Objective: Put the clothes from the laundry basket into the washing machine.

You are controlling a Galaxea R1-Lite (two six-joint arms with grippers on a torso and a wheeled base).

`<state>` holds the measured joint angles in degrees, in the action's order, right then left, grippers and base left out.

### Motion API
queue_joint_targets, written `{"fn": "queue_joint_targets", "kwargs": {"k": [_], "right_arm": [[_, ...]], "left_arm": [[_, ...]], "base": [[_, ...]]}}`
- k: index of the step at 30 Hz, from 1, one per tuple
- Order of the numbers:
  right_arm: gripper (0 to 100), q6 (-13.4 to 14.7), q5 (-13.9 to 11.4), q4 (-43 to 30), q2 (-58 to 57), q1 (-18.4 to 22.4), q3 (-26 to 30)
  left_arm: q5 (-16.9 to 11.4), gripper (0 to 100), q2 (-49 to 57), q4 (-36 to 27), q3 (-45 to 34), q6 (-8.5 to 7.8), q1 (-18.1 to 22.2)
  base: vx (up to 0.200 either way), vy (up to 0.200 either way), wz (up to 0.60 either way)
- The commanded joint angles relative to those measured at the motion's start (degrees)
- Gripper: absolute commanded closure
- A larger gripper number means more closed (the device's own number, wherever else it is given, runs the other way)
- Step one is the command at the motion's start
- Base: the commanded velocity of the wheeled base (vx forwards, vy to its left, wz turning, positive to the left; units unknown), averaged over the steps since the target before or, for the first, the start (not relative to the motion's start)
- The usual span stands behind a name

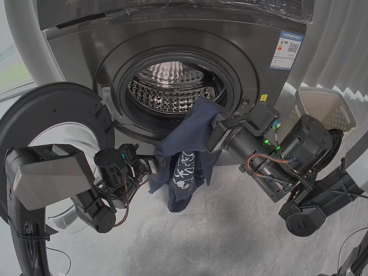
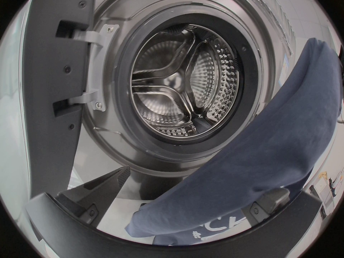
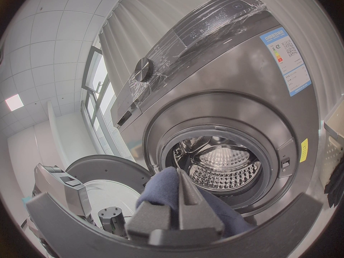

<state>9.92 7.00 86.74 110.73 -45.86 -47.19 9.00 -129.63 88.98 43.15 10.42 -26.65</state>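
Note:
A navy blue garment (image 1: 191, 135) with a white print hangs in front of the washing machine's open mouth (image 1: 168, 87). My right gripper (image 1: 210, 114) is shut on the garment's top edge, just below and right of the drum opening; the wrist view shows the fingers (image 3: 193, 205) pinching the cloth (image 3: 161, 187). My left gripper (image 1: 161, 161) is lower, beside the hanging cloth, and open. The cloth (image 2: 258, 154) drapes across its spread fingers (image 2: 107, 187), covering one of them. The steel drum (image 2: 182, 86) holds nothing. The white laundry basket (image 1: 326, 104) stands to the right of the machine.
The round machine door (image 1: 57, 108) is swung wide open to the left, close behind my left arm. Grey tiled floor (image 1: 214, 230) lies below the garment. Curtains (image 1: 341, 39) hang behind the basket.

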Motion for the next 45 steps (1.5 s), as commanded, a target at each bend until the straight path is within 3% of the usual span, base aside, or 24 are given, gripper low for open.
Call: {"fn": "queue_joint_targets", "kwargs": {"k": [1,15,27,36,45], "right_arm": [[100,0.01,0.03,0.01,0.19,-0.28,-0.10],[100,0.01,0.03,0.01,2.48,-0.46,-1.77],[100,0.10,1.18,0.01,1.86,0.86,-1.77],[100,0.10,1.26,-0.16,1.60,2.44,-1.68],[100,0.18,1.26,-0.16,1.60,2.27,-1.68]], "left_arm": [[-0.03,0,1.31,0.14,0.09,0.04,-1.56],[-0.30,0,4.57,0.14,0.44,0.12,-6.93],[0.85,0,4.57,-0.03,-0.70,-0.84,-5.43],[1.02,0,9.66,0.05,-8.70,-1.90,-3.32],[0.67,0,9.93,-0.03,-11.78,-2.78,-1.12]], "base": [[0.000,0.000,0.00],[0.000,0.000,0.00],[0.000,0.000,0.00],[0.000,0.000,0.00],[0.000,0.000,0.00]]}}
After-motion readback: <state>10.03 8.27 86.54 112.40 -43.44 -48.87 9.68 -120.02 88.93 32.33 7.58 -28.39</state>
